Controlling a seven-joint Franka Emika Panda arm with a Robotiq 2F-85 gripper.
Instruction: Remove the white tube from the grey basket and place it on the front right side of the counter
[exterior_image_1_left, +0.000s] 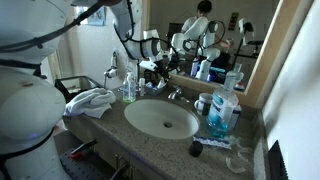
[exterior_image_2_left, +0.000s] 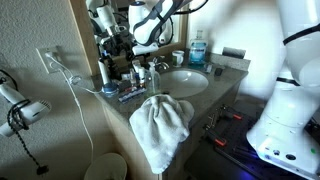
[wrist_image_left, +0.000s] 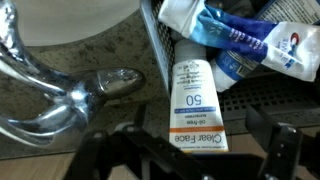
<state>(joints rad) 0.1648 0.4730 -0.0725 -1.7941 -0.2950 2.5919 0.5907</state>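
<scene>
The white tube (wrist_image_left: 193, 100), printed "Clear Face 50" with an orange band, lies in the grey mesh basket (wrist_image_left: 272, 96) along the basket's left wall. Its flat end points toward me. My gripper (wrist_image_left: 196, 152) is open. Its dark fingers stand wide apart on either side of the tube's flat end and do not touch it. In both exterior views the gripper (exterior_image_1_left: 152, 66) (exterior_image_2_left: 126, 52) hangs low over the back of the speckled counter (exterior_image_1_left: 120, 118) next to the mirror. The tube itself is too small to see there.
Toothpaste tubes (wrist_image_left: 250, 40) lie across the basket's far end. A chrome faucet (wrist_image_left: 60, 95) and the white sink (exterior_image_1_left: 160, 120) are beside the basket. A white towel (exterior_image_1_left: 90, 100) and a bottle of blue liquid (exterior_image_1_left: 222, 110) stand on the counter.
</scene>
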